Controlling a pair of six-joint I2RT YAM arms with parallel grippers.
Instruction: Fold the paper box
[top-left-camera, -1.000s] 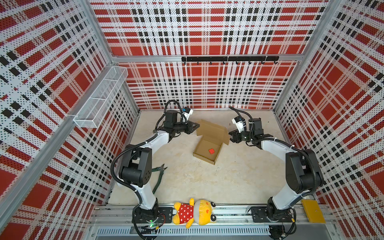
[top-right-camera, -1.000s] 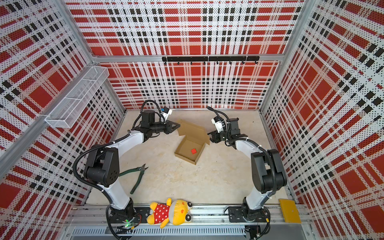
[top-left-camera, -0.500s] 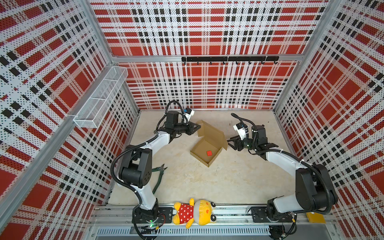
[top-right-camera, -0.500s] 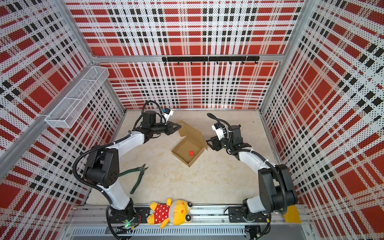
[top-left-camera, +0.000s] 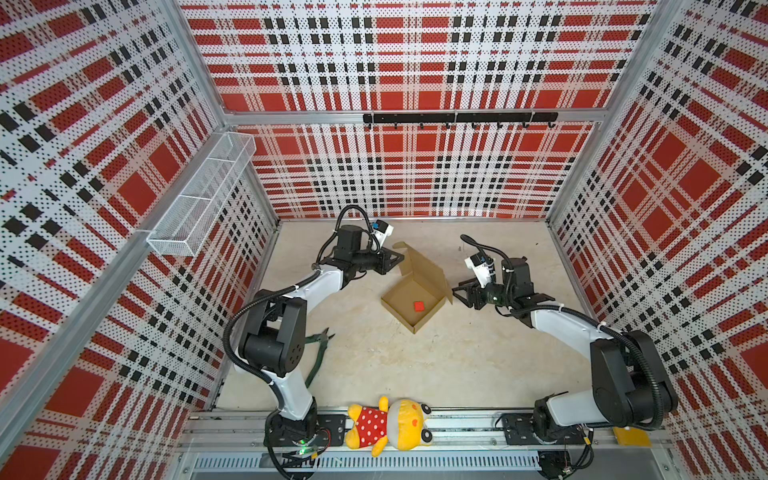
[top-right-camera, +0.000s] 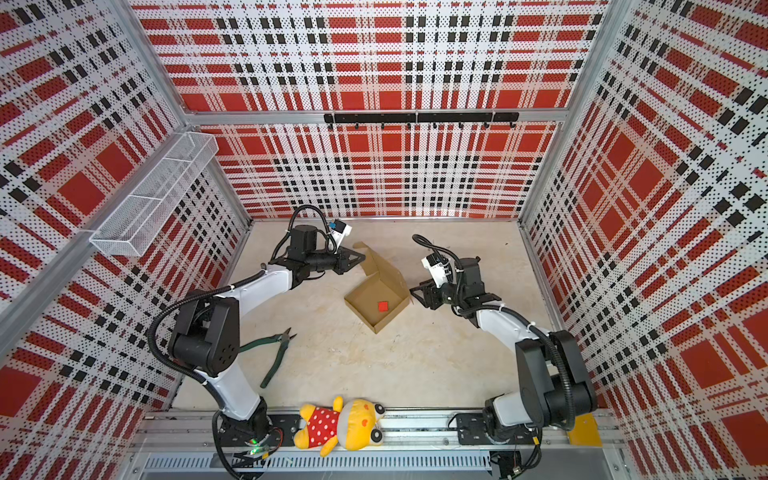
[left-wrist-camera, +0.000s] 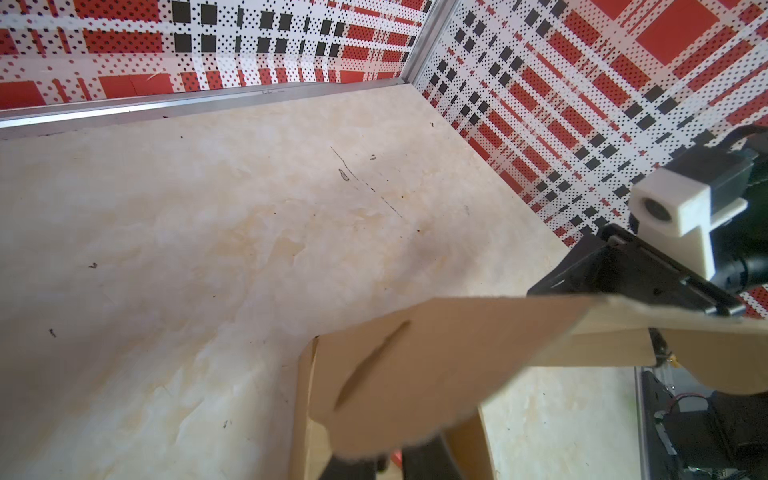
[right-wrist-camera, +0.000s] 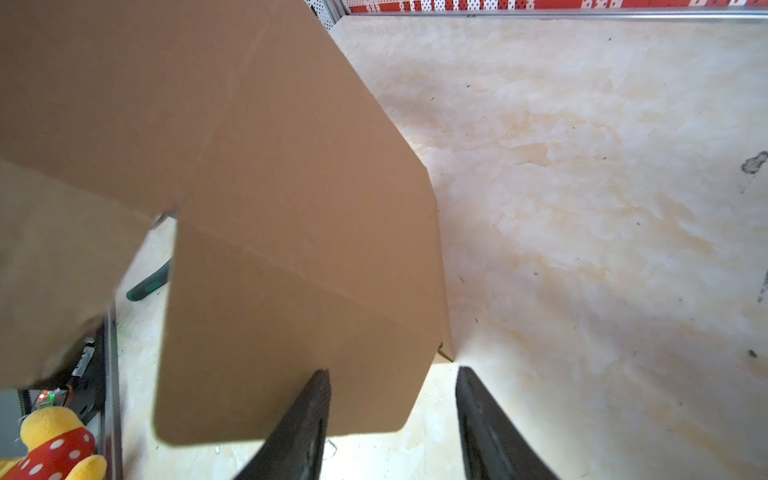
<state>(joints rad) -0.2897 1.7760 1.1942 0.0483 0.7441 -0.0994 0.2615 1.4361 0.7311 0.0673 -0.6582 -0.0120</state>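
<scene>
A cream, marble-patterned tabletop (top-left-camera: 415, 374), flecked with dark scuffs, lies inside perforated walls of red, black and white plaid (top-left-camera: 415, 174) framed in aluminium. A white wire-mesh basket (top-left-camera: 199, 199) hangs on a side wall and a black hook rail (top-left-camera: 457, 118) on the back. At mid-table sits the brown corrugated cardboard paper box (top-left-camera: 405, 297), tray open and lid raised, a small red square (top-left-camera: 418, 306) on its floor. The right gripper (right-wrist-camera: 392, 370) hovers beside a side flap with its jaws parted, holding nothing. The left gripper (top-left-camera: 397, 259) is at the lid's far corner, and its grip cannot be judged.
</scene>
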